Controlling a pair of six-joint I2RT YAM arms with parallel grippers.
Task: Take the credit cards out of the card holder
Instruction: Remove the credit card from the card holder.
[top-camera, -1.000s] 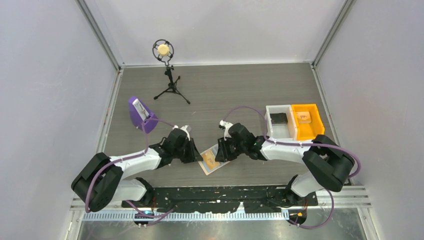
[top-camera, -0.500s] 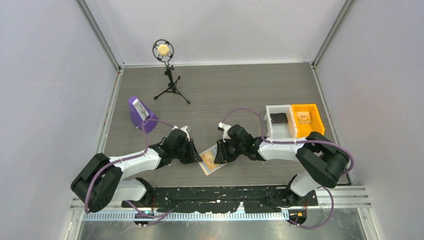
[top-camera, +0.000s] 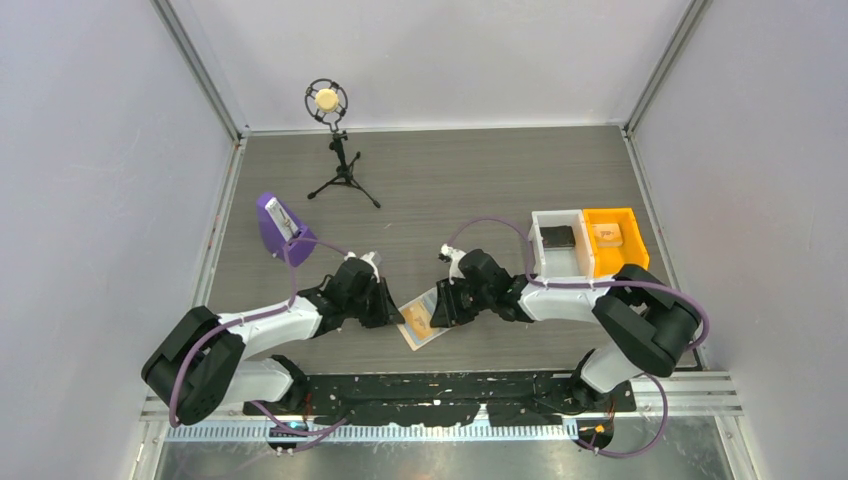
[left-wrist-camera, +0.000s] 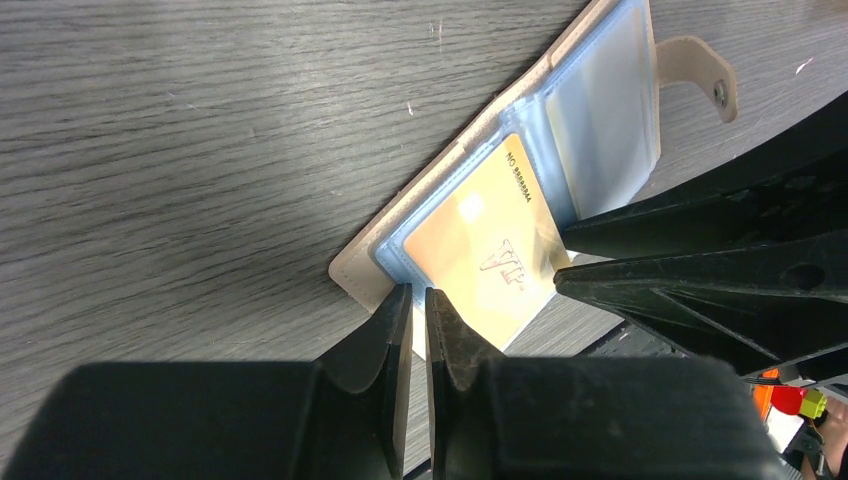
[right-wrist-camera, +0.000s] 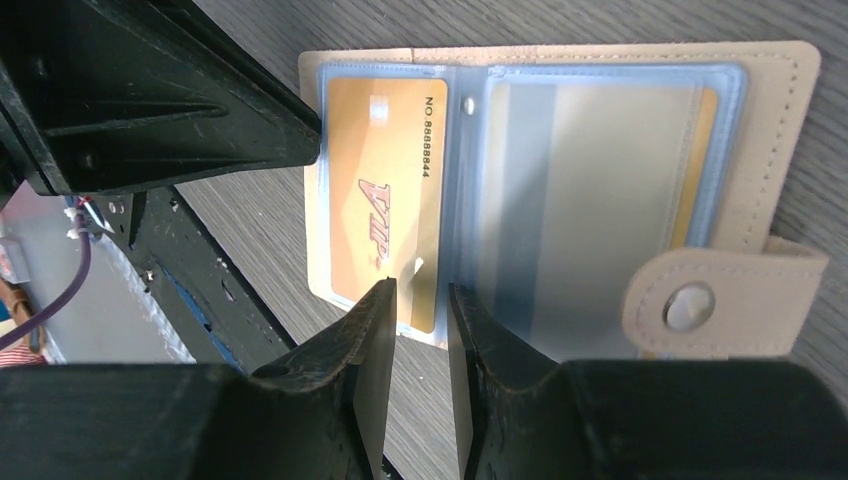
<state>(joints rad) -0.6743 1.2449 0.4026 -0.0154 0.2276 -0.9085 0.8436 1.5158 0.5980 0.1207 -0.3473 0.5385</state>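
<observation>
Grey wood-grain counter (top-camera: 450, 180), pale walls round it.

Right pincer (right-wrist-camera: 420, 290): fingers a narrow gap apart, straddling the nearest edge of the orange-yellow credit card (right-wrist-camera: 385, 220). Not closed on it.

Left pincer (left-wrist-camera: 414, 296): fingers all but together, tips set at a corner of the card holder (top-camera: 420, 322). Whether they nip its edge cannot be told.

Holder lies open and flat by the middle of the counter's near edge, blue sleeves up, snap tab (right-wrist-camera: 720, 300) splayed out. A second card shows as an orange strip behind the frosted sleeve.

Judgement: cards light, stiff, slick. Sleeves soft, likely to cling. Holder light enough to slide unless pinned. Best hold is the card's edge at the sleeve mouth, pinched across its faces.
</observation>
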